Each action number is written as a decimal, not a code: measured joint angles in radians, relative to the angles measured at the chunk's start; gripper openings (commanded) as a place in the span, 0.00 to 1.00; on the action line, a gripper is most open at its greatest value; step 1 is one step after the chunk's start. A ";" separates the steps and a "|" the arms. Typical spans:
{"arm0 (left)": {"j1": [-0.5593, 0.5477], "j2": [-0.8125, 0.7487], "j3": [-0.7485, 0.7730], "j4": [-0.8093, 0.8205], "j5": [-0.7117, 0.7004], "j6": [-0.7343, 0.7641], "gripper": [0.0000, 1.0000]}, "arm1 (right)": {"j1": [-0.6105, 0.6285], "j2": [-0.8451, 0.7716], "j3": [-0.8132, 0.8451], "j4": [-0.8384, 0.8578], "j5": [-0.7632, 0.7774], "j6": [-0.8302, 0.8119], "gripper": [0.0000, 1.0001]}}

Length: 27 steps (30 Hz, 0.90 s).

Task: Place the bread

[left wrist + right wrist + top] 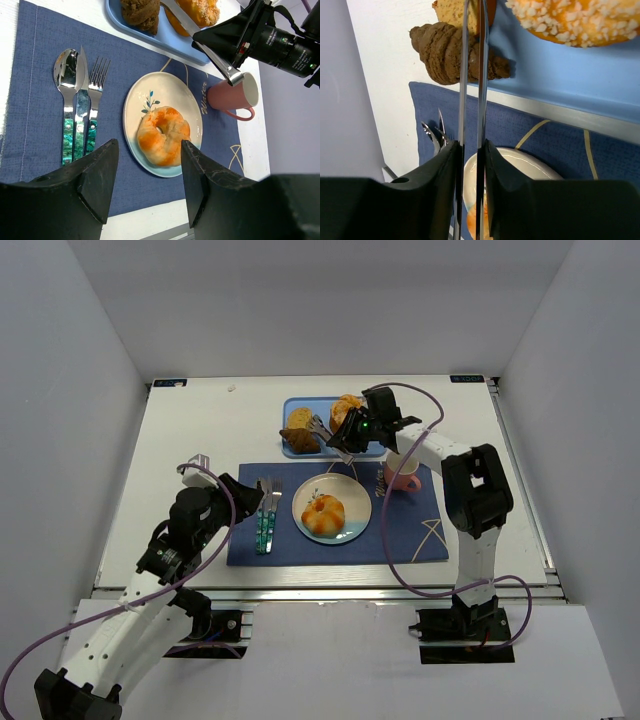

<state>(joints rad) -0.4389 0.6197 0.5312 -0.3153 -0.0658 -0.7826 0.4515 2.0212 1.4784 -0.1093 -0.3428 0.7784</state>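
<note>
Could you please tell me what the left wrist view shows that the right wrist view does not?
Only the left wrist view shows the pink mug and the whole orange bun, framed by the open left tool. Only the right wrist view shows, up close, the right tool shut on the tongs. Both show the plate, the blue tray, the brown pastry, the fork and the blue placemat.

sprinkled bun [580, 17] cropped, plate [520, 162] half hidden
</note>
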 measured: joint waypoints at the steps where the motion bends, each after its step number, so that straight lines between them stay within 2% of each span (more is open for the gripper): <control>1: 0.000 0.000 0.000 0.000 -0.001 0.000 0.62 | 0.000 0.001 0.001 0.002 -0.003 0.004 0.26; 4: 0.000 0.000 0.000 0.000 -0.002 0.000 0.62 | 0.001 0.003 0.001 0.010 -0.011 0.021 0.16; 8: 0.000 0.003 0.002 -0.003 -0.003 0.001 0.62 | -0.002 0.007 0.005 0.026 -0.027 0.039 0.11; 20: 0.000 0.005 0.007 -0.022 -0.003 0.002 0.62 | -0.051 0.032 0.116 0.124 -0.078 0.057 0.04; 27: 0.000 0.004 0.016 -0.025 -0.004 0.003 0.62 | -0.074 0.021 0.107 0.142 -0.128 0.061 0.02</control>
<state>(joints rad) -0.4389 0.6239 0.5476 -0.3401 -0.0700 -0.7799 0.3771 2.0422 1.5856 0.0326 -0.4709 0.8394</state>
